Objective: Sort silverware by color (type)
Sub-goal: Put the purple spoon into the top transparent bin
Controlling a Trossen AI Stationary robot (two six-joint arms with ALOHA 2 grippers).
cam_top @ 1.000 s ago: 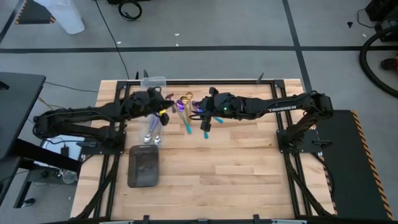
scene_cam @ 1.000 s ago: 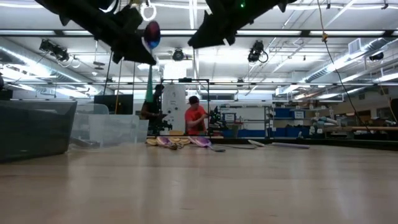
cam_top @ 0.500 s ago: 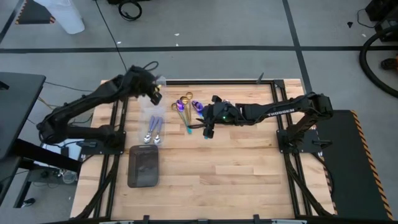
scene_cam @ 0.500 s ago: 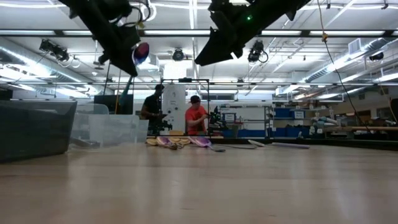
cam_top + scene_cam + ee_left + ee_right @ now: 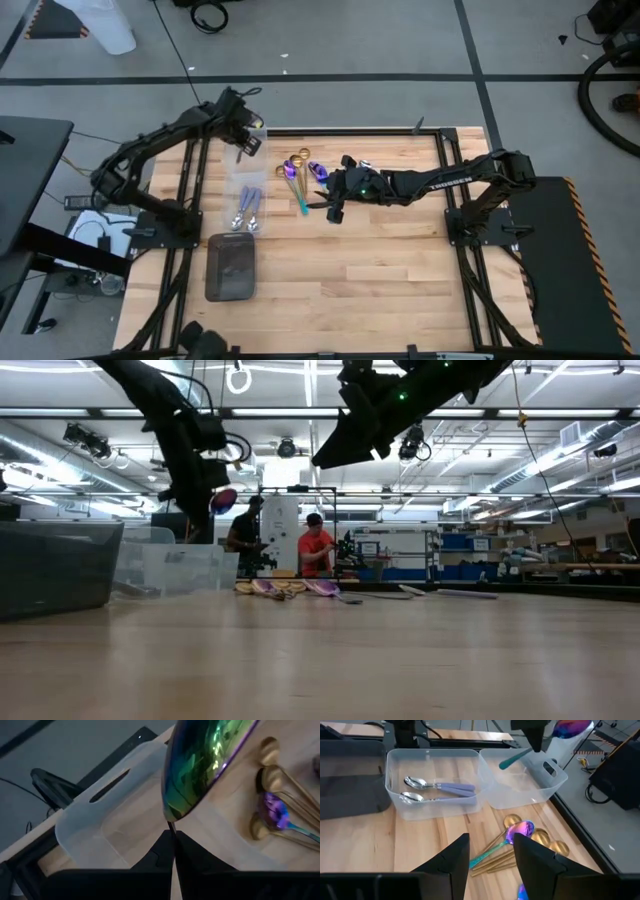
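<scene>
My left gripper (image 5: 244, 142) hangs over the far clear bin (image 5: 248, 131), shut on an iridescent purple spoon (image 5: 205, 760) whose teal handle (image 5: 512, 760) sticks out behind the fingers. My right gripper (image 5: 492, 870) is open, above the loose pile of gold spoons (image 5: 520, 851) and two purple spoons (image 5: 520, 829) lying flat on the wood. Two silver spoons (image 5: 427, 785) lie in the nearer clear bin (image 5: 247, 210). In the low view the held spoon's bowl (image 5: 223, 500) shows below the left gripper (image 5: 200, 470). My left gripper holds the iridescent spoon by its thin neck (image 5: 171, 826), just behind the bowl, pinched between the two fingers. The fingers point down from above. The spoon is lifted clear over the far bin, with its bowl past the fingertips and its teal handle slanting out the other side.
A dark grey tray (image 5: 230, 268) lies near the table's left near corner. The two clear bins (image 5: 525, 780) stand side by side along the left side. Bare wood spreads across the table's middle and right (image 5: 400, 260). People stand far off in the room (image 5: 315, 550).
My left gripper has carried the iridescent spoon away from the pile, toward the table's far left corner, and has come down over the far clear bin. The spoon has stayed in the shut fingers.
</scene>
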